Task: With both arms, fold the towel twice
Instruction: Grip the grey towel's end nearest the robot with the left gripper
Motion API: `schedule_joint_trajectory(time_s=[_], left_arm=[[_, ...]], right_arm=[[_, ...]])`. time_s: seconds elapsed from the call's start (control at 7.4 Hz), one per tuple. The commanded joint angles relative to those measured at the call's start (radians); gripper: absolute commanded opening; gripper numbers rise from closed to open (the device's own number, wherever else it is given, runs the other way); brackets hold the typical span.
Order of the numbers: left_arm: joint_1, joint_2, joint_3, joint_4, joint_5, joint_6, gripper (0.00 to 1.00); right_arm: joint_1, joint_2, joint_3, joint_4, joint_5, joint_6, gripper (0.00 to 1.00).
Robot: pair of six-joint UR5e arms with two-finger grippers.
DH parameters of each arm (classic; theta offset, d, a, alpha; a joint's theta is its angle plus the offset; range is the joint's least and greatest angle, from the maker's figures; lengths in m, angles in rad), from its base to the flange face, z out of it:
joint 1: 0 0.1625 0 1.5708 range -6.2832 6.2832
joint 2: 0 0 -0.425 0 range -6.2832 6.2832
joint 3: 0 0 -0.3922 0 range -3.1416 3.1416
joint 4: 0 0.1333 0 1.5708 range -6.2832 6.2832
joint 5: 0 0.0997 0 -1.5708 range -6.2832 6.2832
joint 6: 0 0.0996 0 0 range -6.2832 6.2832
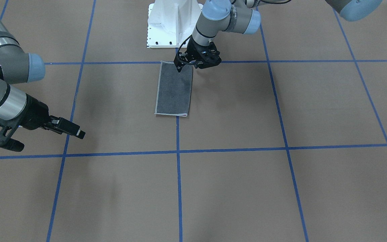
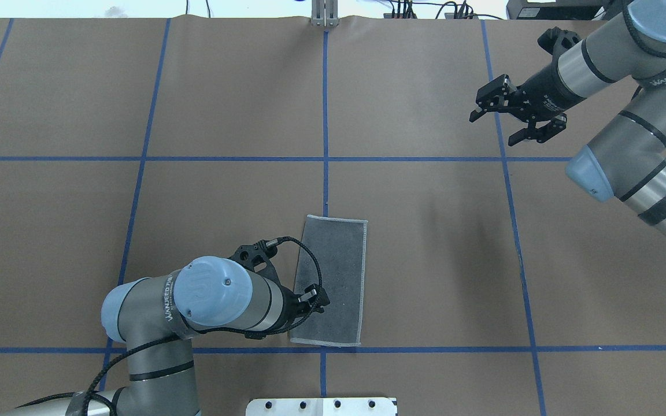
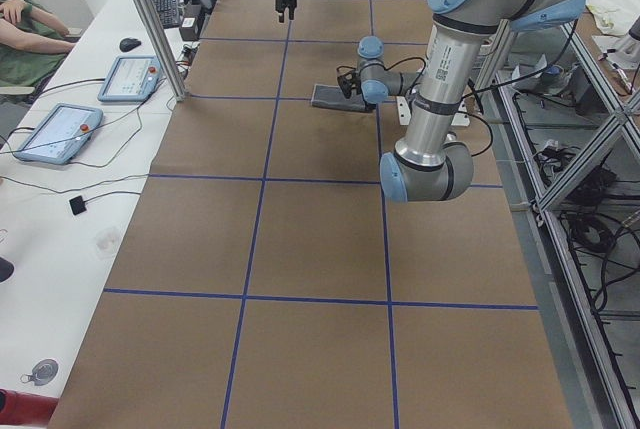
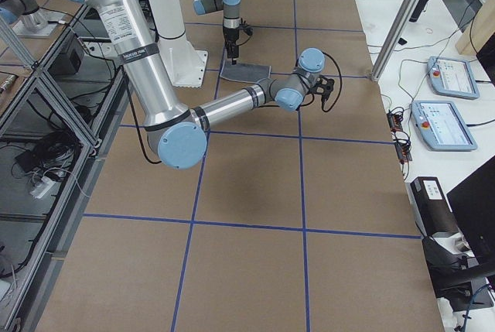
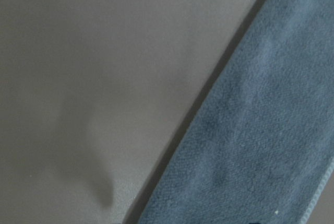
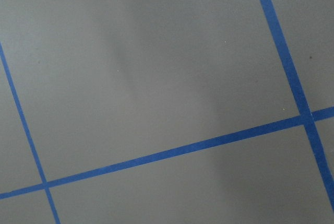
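Towel (image 2: 336, 277) lies flat on the tabletop (image 2: 425, 260), already a narrow rectangle, dark grey face up. Its long axis runs straight away from the robot's base. The left arm (image 2: 217, 297) holds its jaws low over the towel's robot-near end, at the long edge on that arm's own side, so the rest of the cloth stretches away ahead of them. These jaws are still well apart, and closing. The right arm (image 2: 576, 81) hangs with jaws spread and empty, and the towel lies well apart from them, back toward the base. Assessment: the second fold should carry one short end onto the other; the left arm is far nearer.
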State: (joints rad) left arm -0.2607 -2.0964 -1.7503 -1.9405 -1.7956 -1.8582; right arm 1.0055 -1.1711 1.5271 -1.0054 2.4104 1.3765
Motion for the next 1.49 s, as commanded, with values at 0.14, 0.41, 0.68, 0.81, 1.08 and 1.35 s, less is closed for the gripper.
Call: schedule_joint_trajectory(time_s=[0.14, 0.41, 0.68, 0.81, 1.08, 1.35], left_arm=[[0.015, 0.001, 0.002, 0.0, 0.028, 0.005, 0.68], [0.015, 0.009, 0.002, 0.0, 0.028, 0.005, 0.68], [0.015, 0.009, 0.002, 0.0, 0.03, 0.007, 0.68], [0.017, 0.009, 0.002, 0.0, 0.03, 0.007, 0.66], [0.023, 0.009, 0.002, 0.0, 0.032, 0.005, 0.51], [0.023, 0.01, 0.002, 0.0, 0.035, 0.007, 0.51]], right_arm=[[-0.001, 0.002, -0.005, 0.001, 0.0, 0.0, 1.0], [-0.001, 0.007, -0.005, -0.001, 0.0, 0.001, 1.0], [-0.002, 0.007, -0.005, -0.001, 0.0, 0.003, 1.0], [-0.004, 0.008, -0.005, -0.001, 0.0, 0.004, 1.0], [-0.005, 0.008, -0.005, -0.001, 0.0, 0.007, 1.0], [-0.005, 0.008, -0.005, -0.001, 0.0, 0.007, 1.0]])
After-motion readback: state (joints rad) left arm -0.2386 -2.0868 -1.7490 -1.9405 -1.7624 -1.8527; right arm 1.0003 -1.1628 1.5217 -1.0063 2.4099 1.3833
